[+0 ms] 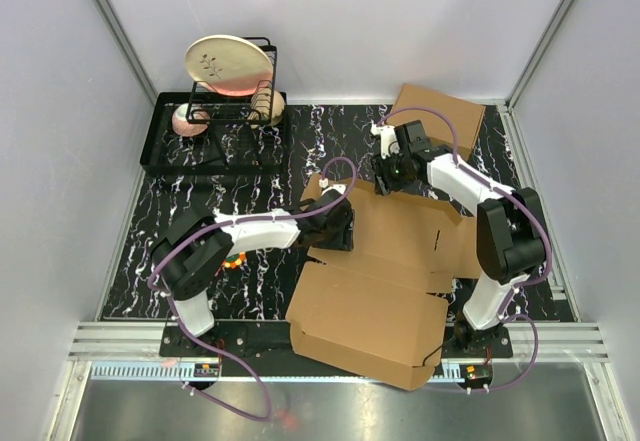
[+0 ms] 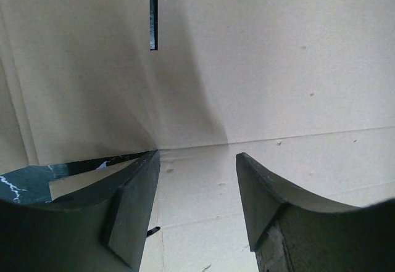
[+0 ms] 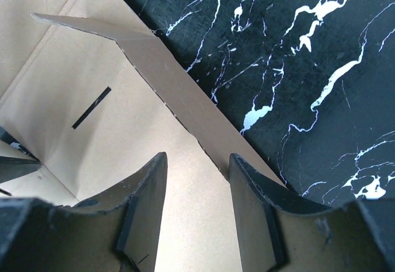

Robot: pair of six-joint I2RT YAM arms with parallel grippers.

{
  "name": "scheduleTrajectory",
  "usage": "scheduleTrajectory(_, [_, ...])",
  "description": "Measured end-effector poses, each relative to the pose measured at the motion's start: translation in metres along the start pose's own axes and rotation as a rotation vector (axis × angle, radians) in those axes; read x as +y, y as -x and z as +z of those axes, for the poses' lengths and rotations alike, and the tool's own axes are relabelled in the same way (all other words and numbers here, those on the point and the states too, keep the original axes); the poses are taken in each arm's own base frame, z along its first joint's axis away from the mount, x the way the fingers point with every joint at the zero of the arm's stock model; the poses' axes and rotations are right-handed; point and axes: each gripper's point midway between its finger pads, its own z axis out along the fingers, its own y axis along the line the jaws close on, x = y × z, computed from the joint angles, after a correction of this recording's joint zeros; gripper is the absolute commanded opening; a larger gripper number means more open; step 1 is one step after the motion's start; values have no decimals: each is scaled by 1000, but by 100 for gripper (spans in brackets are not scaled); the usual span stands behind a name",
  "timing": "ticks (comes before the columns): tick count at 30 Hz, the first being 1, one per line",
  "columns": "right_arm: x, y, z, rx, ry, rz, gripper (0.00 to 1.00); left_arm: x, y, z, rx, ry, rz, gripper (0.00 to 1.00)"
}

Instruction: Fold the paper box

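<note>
Brown box [image 1: 400, 251], half folded: left gripper [image 2: 197, 161], spread and empty, faces the inner crease [image 2: 278, 138]; right gripper [image 3: 197, 161], likewise, has a flap [image 3: 173, 87] just ahead, probably to raise it.

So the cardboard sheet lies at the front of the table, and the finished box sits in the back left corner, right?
Not quite. The finished box sits in the back right corner; the back left holds a black tray. The top view shows it. The cardboard sheet does lie at the front of the table.
</note>
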Motion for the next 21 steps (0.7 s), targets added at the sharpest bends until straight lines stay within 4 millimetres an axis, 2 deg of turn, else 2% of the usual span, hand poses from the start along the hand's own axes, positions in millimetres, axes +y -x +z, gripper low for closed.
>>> scheduleTrajectory(5, [2, 4, 5, 5, -70, -66, 41, 6, 1, -1, -12, 22, 3, 60])
scheduleTrajectory(9, [-4, 7, 14, 19, -129, -96, 38, 10, 1, -2, -22, 36, 4, 60])
scheduleTrajectory(15, [-13, 6, 25, 41, -202, -133, 52, 11, 1, -2, -32, 33, 4, 60])
scheduleTrajectory(21, [-17, 6, 26, 55, -231, -162, 59, 12, 2, -1, -44, 33, 4, 60])
